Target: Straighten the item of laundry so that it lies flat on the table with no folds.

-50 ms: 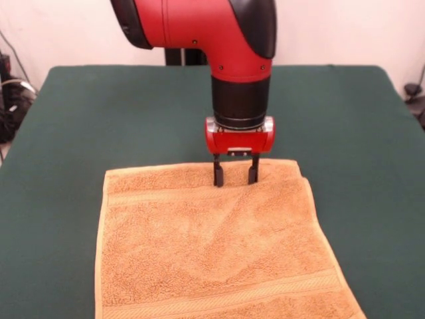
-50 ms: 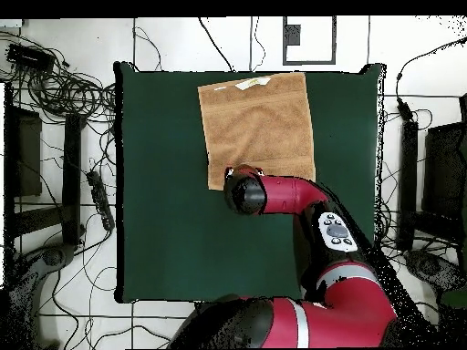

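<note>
Towel [image 1: 219, 246] lies spread on the green table [image 1: 80, 119], reaching past the front view's lower edge. Its far edge sits just under my gripper [image 1: 235, 174]. My two black fingers [image 1: 218, 172] point straight down with a clear gap between them, holding nothing; their tips sit at the terry near that far edge, though I cannot tell whether they press into it. Soft creases run slantwise across the middle of the cloth, and woven bands cross it near both ends. Seen from overhead, the towel [image 2: 260, 123] sits close to the table's [image 2: 160, 182] far side, a white label [image 2: 254, 83] at that edge, and my arm [image 2: 301, 196] covers the corner nearest my base.
</note>
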`<state>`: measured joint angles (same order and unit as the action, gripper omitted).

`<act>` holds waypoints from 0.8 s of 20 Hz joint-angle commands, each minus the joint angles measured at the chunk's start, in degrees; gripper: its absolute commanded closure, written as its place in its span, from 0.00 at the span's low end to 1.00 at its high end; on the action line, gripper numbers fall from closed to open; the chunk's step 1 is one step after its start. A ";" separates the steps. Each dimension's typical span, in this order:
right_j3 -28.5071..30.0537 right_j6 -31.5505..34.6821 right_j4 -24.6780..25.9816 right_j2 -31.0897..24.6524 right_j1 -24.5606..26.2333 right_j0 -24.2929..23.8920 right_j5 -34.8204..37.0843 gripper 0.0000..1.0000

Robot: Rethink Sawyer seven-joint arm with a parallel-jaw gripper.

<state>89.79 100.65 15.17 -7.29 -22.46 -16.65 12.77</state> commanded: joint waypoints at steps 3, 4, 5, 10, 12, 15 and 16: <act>8.40 6.78 5.34 1.30 13.01 0.57 -8.78 0.00; 8.40 6.26 5.31 1.05 13.28 0.19 -8.43 0.00; 8.55 6.23 5.37 1.23 13.42 0.24 -8.66 0.00; 9.64 5.90 5.54 1.41 13.91 -0.27 -9.29 0.00; 10.14 6.09 5.39 1.81 13.82 -0.13 -9.57 0.00; 11.32 6.74 4.76 2.75 13.26 0.35 -9.71 0.00; 12.03 6.69 4.85 2.71 13.20 -0.07 -9.90 0.00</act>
<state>94.23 100.65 16.69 -6.23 -22.69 -16.72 1.34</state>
